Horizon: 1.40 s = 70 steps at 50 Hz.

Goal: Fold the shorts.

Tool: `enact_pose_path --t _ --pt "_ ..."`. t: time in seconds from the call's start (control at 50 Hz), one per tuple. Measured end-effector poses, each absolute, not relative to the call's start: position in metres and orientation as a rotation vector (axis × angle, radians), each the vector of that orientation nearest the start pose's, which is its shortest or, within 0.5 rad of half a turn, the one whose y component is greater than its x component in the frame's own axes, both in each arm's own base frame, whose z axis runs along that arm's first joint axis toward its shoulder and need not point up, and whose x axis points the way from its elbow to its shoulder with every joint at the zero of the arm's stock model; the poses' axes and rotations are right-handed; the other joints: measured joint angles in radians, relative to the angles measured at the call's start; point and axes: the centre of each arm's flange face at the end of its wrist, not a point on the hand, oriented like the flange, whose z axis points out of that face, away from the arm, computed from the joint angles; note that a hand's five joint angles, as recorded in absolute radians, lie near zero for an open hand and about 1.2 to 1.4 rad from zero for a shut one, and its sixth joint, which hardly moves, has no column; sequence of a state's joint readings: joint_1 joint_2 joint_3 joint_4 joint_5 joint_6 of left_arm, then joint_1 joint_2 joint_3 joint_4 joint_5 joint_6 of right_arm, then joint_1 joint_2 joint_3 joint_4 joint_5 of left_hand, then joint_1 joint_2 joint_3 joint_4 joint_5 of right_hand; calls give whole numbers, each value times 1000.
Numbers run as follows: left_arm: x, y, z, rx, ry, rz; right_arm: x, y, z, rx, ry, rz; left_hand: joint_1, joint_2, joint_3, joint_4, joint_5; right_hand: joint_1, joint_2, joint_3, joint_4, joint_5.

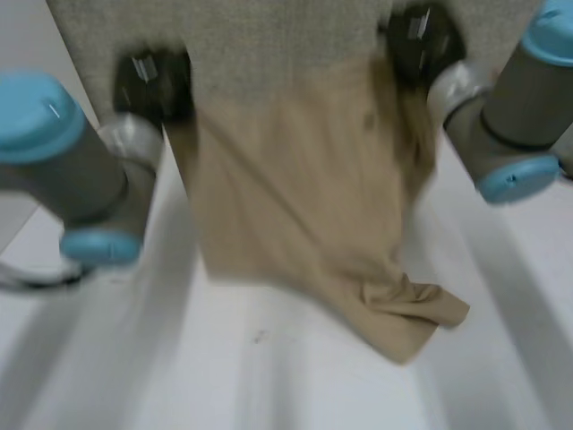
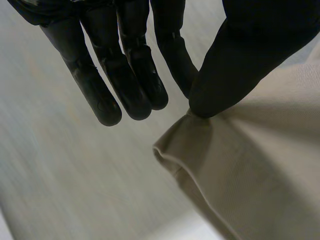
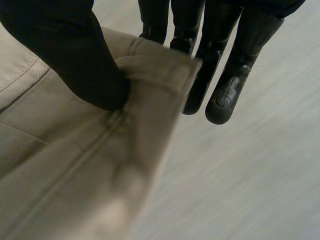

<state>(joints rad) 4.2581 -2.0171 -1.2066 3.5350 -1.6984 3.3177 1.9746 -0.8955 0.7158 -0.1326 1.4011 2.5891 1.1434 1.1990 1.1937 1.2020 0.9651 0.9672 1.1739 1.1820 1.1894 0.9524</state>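
Both hands are holding the tan shorts (image 1: 304, 197) up over the white table (image 1: 269, 385). Left hand (image 2: 235, 65) is pinching the left corner, thumb against a finger. Right hand (image 3: 75, 60) is clamping the hemmed right corner the same way. The near end is lying crumpled on the table.

Judgement: hold the corners level and taut, and lay the cloth flat before creasing.

Unclear: waistband or leg hem; the far edge is blending into a grey panel (image 1: 269, 36).

- Setting: robot laboratory test bench.
- Equipment: left arm (image 1: 67, 170) and right arm (image 1: 515, 98), with grey joints and light-blue caps, over a plain white table (image 1: 295, 381).
- Backdrop: grey woven-looking panel (image 1: 269, 36) beyond the table.
- Test piece: tan shorts (image 1: 304, 197), between the arms.
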Motion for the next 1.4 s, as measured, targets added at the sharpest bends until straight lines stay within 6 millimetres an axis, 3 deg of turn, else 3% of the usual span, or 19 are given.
enact_pose_path --t 0.04,0.06,0.08,0.12,0.18,0.24,0.34,0.44,0.48,0.52,0.62,0.68,0.78,0.9,1.06,1.1,1.2,1.22,1.4 --pt "-292 -348 354 310 1603 -2822 320 -372 380 -864 1182 -2842 0 0 0 0 0 0 0 3 0 0" --pt "-290 -350 372 258 1502 -2873 319 -368 394 -811 1081 -2907 0 0 0 0 0 0 0 3 0 0" --pt "-290 -350 372 258 1502 -2873 319 -368 394 -811 1081 -2907 0 0 0 0 0 0 0 3 0 0" --pt "-282 -348 417 110 1236 -2991 313 -353 428 -666 820 -3046 0 0 0 0 0 0 0 3 0 3" --pt "-273 -337 451 -10 1034 -3072 309 -343 442 -601 710 -3092 0 0 0 0 0 0 0 3 0 30" --pt "-270 -330 458 -43 990 -3092 309 -341 439 -615 743 -3073 0 0 0 0 0 0 0 3 0 31" --pt "-270 -326 433 1 1111 -3050 315 -343 411 -713 928 -2961 0 0 0 0 0 0 0 3 2 30" --pt "-269 -324 358 136 1433 -2878 324 -345 351 -880 1184 -2749 0 0 0 0 0 0 0 3 4 30" --pt "-269 -324 352 146 1456 -2862 324 -345 345 -892 1201 -2732 0 0 0 0 0 0 0 3 4 30" --pt "-265 -319 291 248 1674 -2701 331 -340 291 -1007 1356 -2567 0 0 0 0 0 0 0 3 4 30" --pt "-262 -310 228 374 1885 -2523 335 -329 231 -1123 1519 -2385 0 1 0 0 0 0 0 3 4 30" --pt "-262 -295 171 515 2080 -2334 334 -315 177 -1244 1701 -2187 0 1 0 0 0 0 0 3 4 30" --pt "-256 -272 132 634 2264 -2116 323 -294 140 -1369 1903 -1944 0 1 0 0 0 0 0 3 4 30" --pt "-248 -248 126 704 2389 -1934 304 -270 146 -1415 2062 -1753 0 1 0 0 0 0 0 3 4 30" --pt "-241 -234 140 707 2404 -1910 285 -246 152 -1370 2187 -1654 0 1 0 0 0 0 0 3 4 31" --pt "-238 -233 144 697 2398 -1921 278 -240 150 -1340 2221 -1632 -174 -180 -176 -181 -144 0 0 3 4 31" --pt "-236 -230 150 705 2396 -1949 267 -238 145 -1284 2261 -1630 -429 -448 -440 -447 -387 0 0 3 4 31" --pt "-236 -229 151 719 2399 -1957 266 -239 145 -1277 2263 -1634 -570 -612 -604 -618 -557 0 0 3 4 31" --pt "-235 -229 149 880 2507 -1957 263 -247 142 -1244 2243 -1705 -588 -646 -634 -650 -592 0 0 3 4 30"
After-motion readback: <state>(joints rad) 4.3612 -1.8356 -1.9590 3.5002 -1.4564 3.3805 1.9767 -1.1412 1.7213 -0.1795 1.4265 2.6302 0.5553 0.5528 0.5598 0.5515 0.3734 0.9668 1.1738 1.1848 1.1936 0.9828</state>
